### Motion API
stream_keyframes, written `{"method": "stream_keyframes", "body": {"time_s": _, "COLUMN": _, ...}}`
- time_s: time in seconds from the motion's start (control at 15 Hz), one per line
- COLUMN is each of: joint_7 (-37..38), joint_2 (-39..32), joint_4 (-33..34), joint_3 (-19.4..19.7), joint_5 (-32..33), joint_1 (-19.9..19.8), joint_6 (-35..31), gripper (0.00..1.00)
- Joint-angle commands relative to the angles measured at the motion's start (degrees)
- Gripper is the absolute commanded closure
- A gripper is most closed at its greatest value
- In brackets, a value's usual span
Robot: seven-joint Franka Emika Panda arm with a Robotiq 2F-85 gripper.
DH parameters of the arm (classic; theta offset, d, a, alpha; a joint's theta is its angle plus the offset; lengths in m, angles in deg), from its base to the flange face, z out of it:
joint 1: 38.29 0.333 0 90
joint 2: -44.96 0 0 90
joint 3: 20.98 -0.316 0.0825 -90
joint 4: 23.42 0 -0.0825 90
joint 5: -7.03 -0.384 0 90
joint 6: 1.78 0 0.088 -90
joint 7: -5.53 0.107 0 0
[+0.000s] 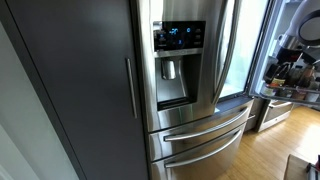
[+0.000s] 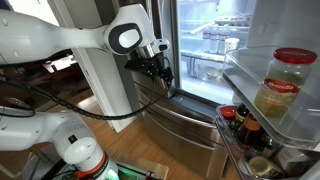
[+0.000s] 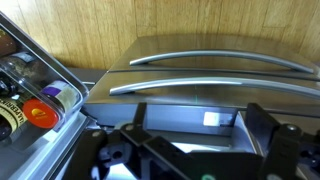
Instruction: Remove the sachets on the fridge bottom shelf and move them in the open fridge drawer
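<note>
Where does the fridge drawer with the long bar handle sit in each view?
Exterior view: fridge drawer, lower centre, under the dispenser.
Exterior view: fridge drawer, lower centre, just below the claw.
Wrist view: centre, its steel front showing.
Shared landmark: its long bar handle.

I see the fridge drawer (image 3: 190, 97) front as brushed steel, smooth and softly shiny; the floor (image 3: 150, 25) is grained wood.

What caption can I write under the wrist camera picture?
Open gripper near two steel drawer fronts; bottles at left.
</note>
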Motion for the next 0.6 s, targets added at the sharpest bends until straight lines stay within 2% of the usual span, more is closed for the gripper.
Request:
{"method": "stream_keyframes", "body": {"time_s": 0.0, "joint_7": 3.4, "joint_2": 1.7, "joint_4": 0.9, "joint_3": 0.0, "joint_5": 1.0, "joint_1": 1.0, "joint_6": 2.4, "gripper": 0.00}}
{"method": "stream_keyframes", "body": {"time_s": 0.53, "joint_7": 3.8, "joint_2": 1.8, "joint_4": 1.5, "joint_3": 0.9, "joint_5": 0.9, "joint_1": 1.6, "joint_6": 1.1, "gripper": 0.00}}
